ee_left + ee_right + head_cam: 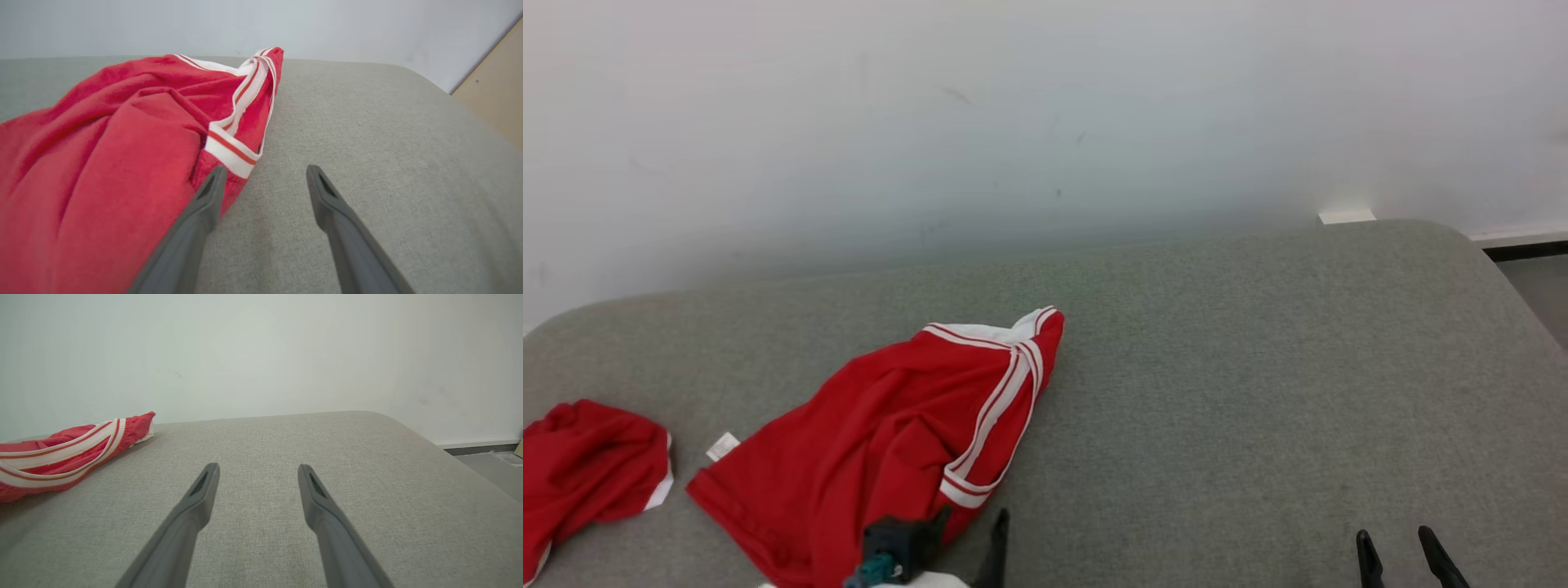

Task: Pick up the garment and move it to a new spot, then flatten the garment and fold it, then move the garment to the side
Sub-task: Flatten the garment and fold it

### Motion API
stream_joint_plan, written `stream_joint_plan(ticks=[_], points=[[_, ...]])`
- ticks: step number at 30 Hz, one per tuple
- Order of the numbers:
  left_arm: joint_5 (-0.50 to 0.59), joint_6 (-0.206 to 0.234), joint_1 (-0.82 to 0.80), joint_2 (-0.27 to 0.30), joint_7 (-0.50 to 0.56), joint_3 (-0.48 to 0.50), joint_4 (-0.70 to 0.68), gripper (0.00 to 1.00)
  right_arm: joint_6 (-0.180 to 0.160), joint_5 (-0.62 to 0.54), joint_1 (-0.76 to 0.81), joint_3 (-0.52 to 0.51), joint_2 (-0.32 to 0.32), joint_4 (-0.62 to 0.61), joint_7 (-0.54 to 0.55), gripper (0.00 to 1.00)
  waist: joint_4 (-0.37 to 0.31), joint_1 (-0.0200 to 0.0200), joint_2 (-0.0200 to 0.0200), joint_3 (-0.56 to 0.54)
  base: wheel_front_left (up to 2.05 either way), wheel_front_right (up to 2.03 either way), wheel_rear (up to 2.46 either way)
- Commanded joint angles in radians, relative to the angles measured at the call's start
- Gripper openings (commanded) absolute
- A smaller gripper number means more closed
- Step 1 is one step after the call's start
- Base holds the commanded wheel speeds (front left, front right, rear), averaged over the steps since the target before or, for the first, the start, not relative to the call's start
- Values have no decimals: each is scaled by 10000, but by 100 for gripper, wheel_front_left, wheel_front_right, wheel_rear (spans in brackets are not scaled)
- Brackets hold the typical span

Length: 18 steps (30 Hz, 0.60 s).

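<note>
A red garment [882, 441] with white striped trim lies crumpled on the grey cushioned surface, left of centre. In the left wrist view the garment [106, 155] spreads to the left. My left gripper [263, 171] is open at its near right edge, its left finger [204, 204] lying against the cloth and its right finger over bare cushion. In the head view the left gripper [972, 523] sits at the garment's lower edge. My right gripper [1401, 543] stands open at the lower right, well away from the garment [61, 453], with bare cushion between its fingers [258, 469].
A second red cloth [588, 465] lies bunched at the far left edge of the grey surface [1258, 367]. A small white tag [722, 446] lies between the two. A pale wall rises behind, and the surface's rounded right edge drops to the floor [1539, 286].
</note>
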Motion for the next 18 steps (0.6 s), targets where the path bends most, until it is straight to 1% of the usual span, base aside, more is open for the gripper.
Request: stream_joint_plan(ticks=[1,4,9,14,18], points=[[62,49,-131,1,-98,50,139,100,-22,13,-50,-10,-37,-3,8,100,-172,-1,-1,108,0,0,0],[132,167,-346,34,-259,204,664,100,-22,20,40,-58,-88,8,7,100,-293,-1,-1,146,0,0,0],[62,160,-421,200,-311,314,1182,100,-22,24,17,-58,-80,-5,7,100,-373,-1,-1,174,0,0,0],[-99,227,-375,359,-532,573,1284,100,-22,27,-40,-88,-99,-14,7,100,-326,-1,-1,157,0,0,0],[-127,270,-292,495,-462,604,1256,100,-22,0,-73,-63,-133,-20,7,100,-281,-1,-1,160,0,0,0]])
